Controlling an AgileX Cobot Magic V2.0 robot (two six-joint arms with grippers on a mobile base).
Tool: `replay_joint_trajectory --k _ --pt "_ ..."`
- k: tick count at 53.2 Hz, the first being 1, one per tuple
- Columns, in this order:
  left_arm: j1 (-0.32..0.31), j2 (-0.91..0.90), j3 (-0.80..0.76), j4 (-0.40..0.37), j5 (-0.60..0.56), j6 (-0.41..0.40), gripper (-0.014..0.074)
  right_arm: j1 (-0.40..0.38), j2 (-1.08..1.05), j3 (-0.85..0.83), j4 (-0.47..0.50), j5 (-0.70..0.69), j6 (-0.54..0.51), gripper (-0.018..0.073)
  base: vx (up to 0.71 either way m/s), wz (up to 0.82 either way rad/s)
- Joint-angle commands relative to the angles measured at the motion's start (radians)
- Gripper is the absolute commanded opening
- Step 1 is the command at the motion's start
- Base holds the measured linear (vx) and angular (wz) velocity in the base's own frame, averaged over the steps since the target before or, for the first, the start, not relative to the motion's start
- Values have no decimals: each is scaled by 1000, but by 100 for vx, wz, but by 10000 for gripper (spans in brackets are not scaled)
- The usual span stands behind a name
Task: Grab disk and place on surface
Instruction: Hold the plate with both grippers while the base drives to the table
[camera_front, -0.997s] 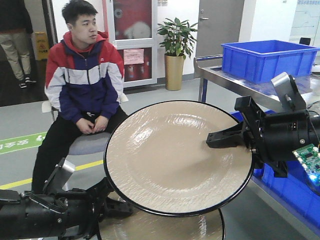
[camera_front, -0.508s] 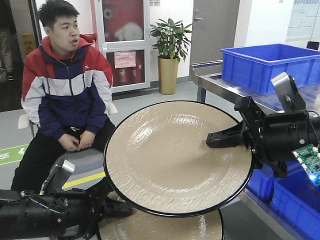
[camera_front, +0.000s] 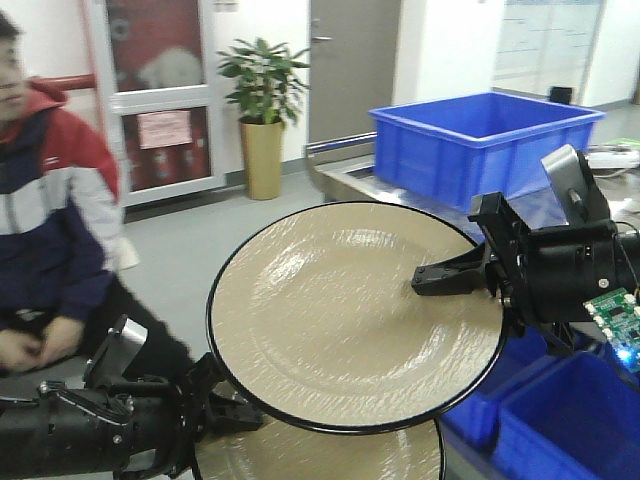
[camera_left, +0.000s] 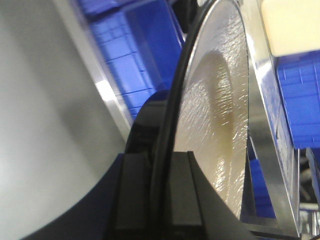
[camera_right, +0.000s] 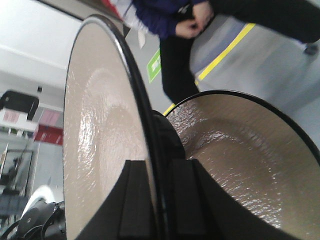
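In front of the robot, two plates hang in the air, one in each of its two grippers. The right gripper (camera_front: 440, 281) is clamped on the right rim of the upper plate (camera_front: 340, 310). The left gripper (camera_front: 228, 412) is clenched on the left rim of the lower plate (camera_front: 330, 458), most of which is hidden behind the upper one.

Both plates are round and tan with a black rim, so neither has a longer side. The upper plate stands nearly upright, its hollow face turned toward the front camera. In the right wrist view it shows edge-on, its rim pinched between two black fingers (camera_right: 137, 200). The left wrist view shows the lower plate (camera_left: 220, 115) the same way.

Behind them, one blue bin (camera_front: 480, 140) sits on a metal table (camera_front: 345, 170). One man (camera_front: 50, 230) sits at the left, and one potted plant (camera_front: 262, 110) stands by the wall.
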Motion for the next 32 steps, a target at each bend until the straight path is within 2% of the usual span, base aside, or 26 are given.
replay_joint_trajectory --k 1,32 --pt "-2 -48 -35 -89 43 -14 1 -3 -41 -42 114 -35 5 -8 36 -51" --pt "-2 -48 -35 -89 40 -14 1 -3 -41 -42 114 -38 5 -8 29 -62"
